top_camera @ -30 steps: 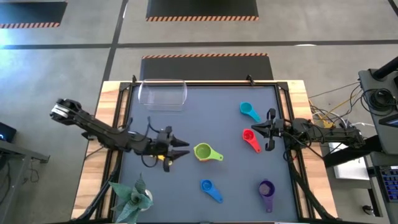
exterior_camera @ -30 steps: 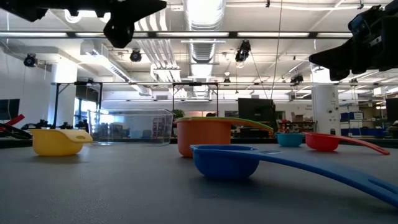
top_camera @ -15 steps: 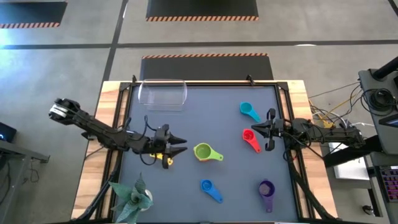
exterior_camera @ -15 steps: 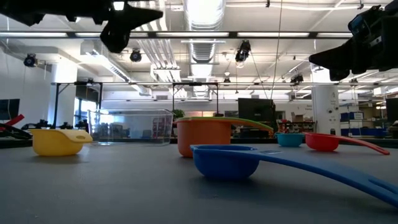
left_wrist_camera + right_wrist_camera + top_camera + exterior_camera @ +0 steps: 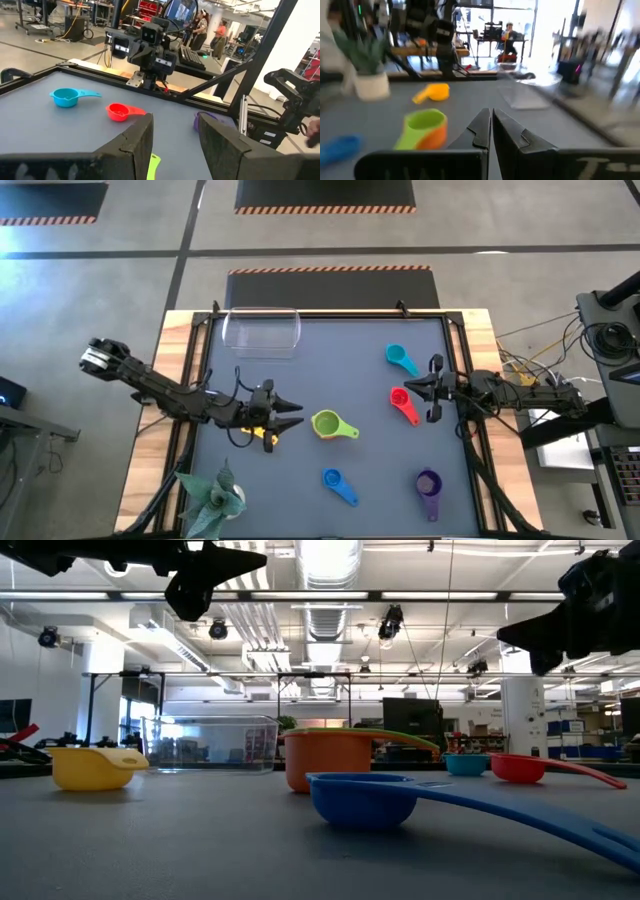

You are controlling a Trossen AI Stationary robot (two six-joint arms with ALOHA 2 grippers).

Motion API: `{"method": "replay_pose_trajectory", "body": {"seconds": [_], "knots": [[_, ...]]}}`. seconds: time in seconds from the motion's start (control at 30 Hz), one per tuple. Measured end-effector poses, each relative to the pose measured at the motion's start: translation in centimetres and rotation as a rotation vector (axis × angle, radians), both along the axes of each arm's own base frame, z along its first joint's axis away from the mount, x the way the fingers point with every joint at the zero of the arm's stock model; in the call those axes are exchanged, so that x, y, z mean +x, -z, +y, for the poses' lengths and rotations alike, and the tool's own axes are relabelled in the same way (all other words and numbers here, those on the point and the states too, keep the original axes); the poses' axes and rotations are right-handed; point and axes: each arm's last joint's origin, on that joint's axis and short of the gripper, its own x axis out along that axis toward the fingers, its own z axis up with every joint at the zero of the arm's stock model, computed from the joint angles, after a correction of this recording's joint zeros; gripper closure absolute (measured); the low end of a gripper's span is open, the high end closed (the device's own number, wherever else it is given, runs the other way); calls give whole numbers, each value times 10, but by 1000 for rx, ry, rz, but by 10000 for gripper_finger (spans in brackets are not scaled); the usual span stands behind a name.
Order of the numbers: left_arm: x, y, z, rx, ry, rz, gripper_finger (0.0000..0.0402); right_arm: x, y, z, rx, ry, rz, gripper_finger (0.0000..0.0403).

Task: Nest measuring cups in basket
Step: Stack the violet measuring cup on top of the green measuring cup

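Observation:
My left gripper [image 5: 292, 415] [image 5: 175, 135] hangs open above the table, just past the yellow cup [image 5: 268, 438] [image 5: 92, 767], which sits on its base. The green cup [image 5: 325, 423] sits nested in the orange cup [image 5: 330, 762] at mid-table. The blue cup [image 5: 338, 483], purple cup [image 5: 429, 485], red cup [image 5: 403, 402] and teal cup [image 5: 400, 359] lie apart on the mat. The clear basket [image 5: 262, 332] stands at the far left. My right gripper [image 5: 410, 388] [image 5: 491, 120] waits shut in the air beside the red cup.
A potted plant [image 5: 210, 500] stands at the table's near-left corner. Wooden borders [image 5: 180, 340] and black rails frame the grey mat. Bare mat lies between the basket and the green cup. People stand in the room beyond the table.
My left gripper has shifted a little above the yellow cup and stays open. The cups and the basket have kept still.

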Motion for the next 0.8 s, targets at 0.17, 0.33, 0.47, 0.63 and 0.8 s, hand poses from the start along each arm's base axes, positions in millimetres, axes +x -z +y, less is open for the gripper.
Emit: {"method": "replay_pose_trajectory", "body": {"seconds": [0.17, 0.33, 0.47, 0.63, 0.8], "knots": [[0, 0, 0, 3, -1, 0, 264, 0, 0, 0, 411, 6, -55, 394], [0, 0, 0, 3, -1, -1, 264, 0, 0, 0, 454, 7, -62, 394], [0, 0, 0, 3, -1, -2, 264, 0, 0, 0, 454, 7, -63, 394], [0, 0, 0, 28, 0, 0, 264, 0, 0, 0, 439, 9, -62, 394], [0, 0, 0, 29, 0, 1, 264, 1, 1, 0, 428, 17, -41, 394]]}}
